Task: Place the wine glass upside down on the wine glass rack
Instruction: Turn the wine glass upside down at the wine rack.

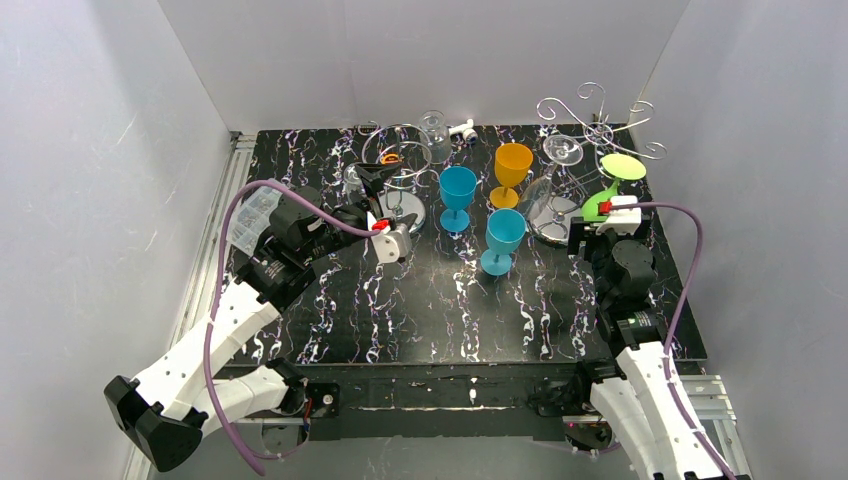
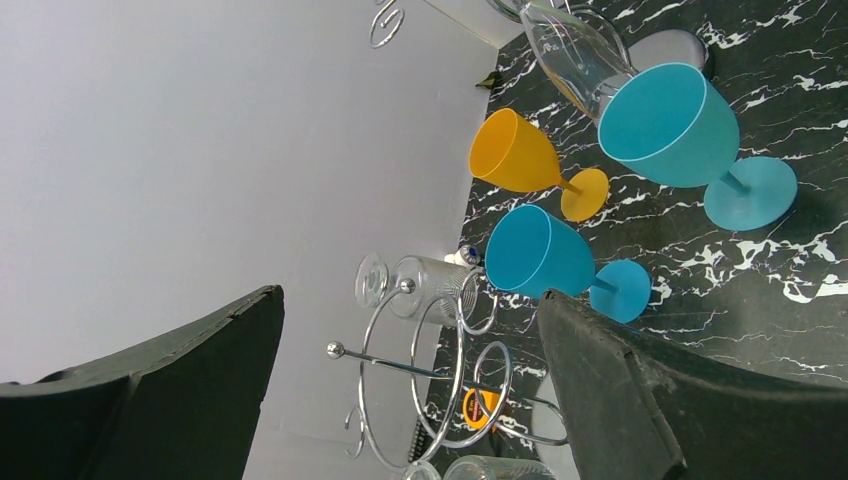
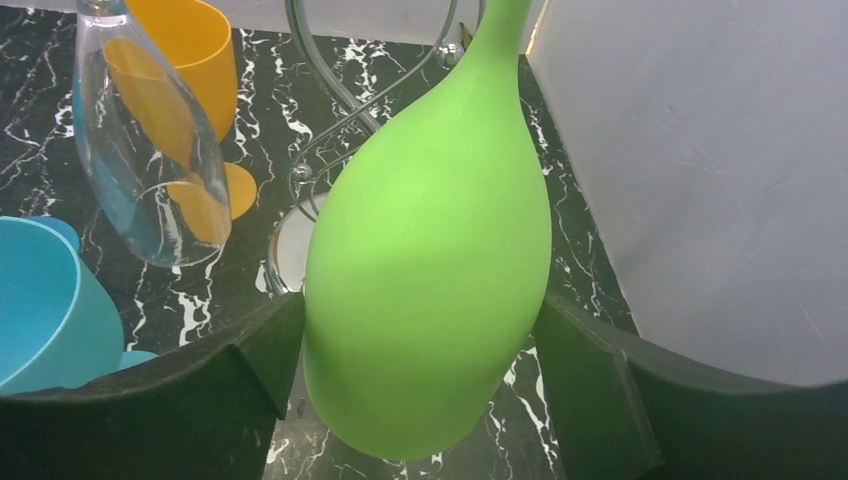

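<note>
Two tools out, one green glass at the rack

My right tool (image 3: 418, 320) has a finger on each side of the green wine glass (image 3: 430, 230), close against the widest part of its bowl. I cannot tell whether the pads press it or merely flank it. The glass is inverted, bowl down and foot up, at the right side of the wine glass rack (image 1: 598, 128), with its stem rising past a curved wire. Whether the foot sits on a scroll arm I cannot make out. A clear glass (image 3: 150, 150) tilts bowl-down just left of it at the same rack. Beyond that, an orange goblet (image 1: 513, 165) and two blue goblets (image 1: 457, 190) stand upright on the counter (image 1: 420, 320). My left tool (image 2: 410, 305) is spread wide with nothing between its fingers, near the shorter loop stand (image 1: 395, 160).
</note>
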You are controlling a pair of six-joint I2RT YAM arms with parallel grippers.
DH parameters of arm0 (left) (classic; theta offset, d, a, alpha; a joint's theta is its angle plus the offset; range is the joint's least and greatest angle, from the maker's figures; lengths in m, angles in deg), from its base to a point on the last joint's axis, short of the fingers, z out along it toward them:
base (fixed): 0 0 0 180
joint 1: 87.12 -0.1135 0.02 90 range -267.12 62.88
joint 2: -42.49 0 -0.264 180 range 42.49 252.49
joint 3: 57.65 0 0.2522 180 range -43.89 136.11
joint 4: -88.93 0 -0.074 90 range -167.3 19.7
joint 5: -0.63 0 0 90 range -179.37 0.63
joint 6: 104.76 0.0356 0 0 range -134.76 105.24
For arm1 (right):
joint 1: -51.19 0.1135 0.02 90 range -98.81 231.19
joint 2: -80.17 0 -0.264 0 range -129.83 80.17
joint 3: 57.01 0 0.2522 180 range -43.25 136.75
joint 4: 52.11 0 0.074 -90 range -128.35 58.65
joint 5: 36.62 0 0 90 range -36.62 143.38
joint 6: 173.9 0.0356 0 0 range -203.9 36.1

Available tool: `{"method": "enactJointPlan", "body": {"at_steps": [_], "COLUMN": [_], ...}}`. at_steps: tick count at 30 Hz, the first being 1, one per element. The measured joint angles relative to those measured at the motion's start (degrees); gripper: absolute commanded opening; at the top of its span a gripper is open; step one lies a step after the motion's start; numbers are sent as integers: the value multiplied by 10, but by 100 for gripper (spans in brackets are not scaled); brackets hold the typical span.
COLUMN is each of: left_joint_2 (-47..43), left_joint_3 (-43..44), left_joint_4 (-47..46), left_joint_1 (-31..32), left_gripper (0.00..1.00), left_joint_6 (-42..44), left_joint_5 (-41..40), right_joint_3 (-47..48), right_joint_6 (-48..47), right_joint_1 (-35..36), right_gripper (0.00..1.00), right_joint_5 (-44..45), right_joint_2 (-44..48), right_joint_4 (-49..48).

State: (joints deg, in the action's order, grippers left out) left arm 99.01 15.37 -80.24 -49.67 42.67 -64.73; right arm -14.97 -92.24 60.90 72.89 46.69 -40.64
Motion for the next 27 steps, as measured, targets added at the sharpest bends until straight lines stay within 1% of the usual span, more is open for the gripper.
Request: {"method": "enactJointPlan", "body": {"at_steps": [7,12,23,27], "left_joint_2": [0,9,43,51], "left_joint_3": [0,14,47,62], "left_joint_4": [1,17,87,107], "left_joint_1": [0,0,0,0], "left_gripper": [98,98,98,98], "left_joint_6": [-1,-25,-125,-153], "left_joint_5": [0,-5,-31,-33], "right_joint_3": [7,46,236,323], "right_joint_6": [12,25,73,97], "right_joint_1": [0,0,0,0], "right_gripper": [98,98,98,98], "right_joint_5": [1,-1,0,15], "right_joint_2": [2,3,9,-24], "right_joint_4": [27,70,234,276]}}
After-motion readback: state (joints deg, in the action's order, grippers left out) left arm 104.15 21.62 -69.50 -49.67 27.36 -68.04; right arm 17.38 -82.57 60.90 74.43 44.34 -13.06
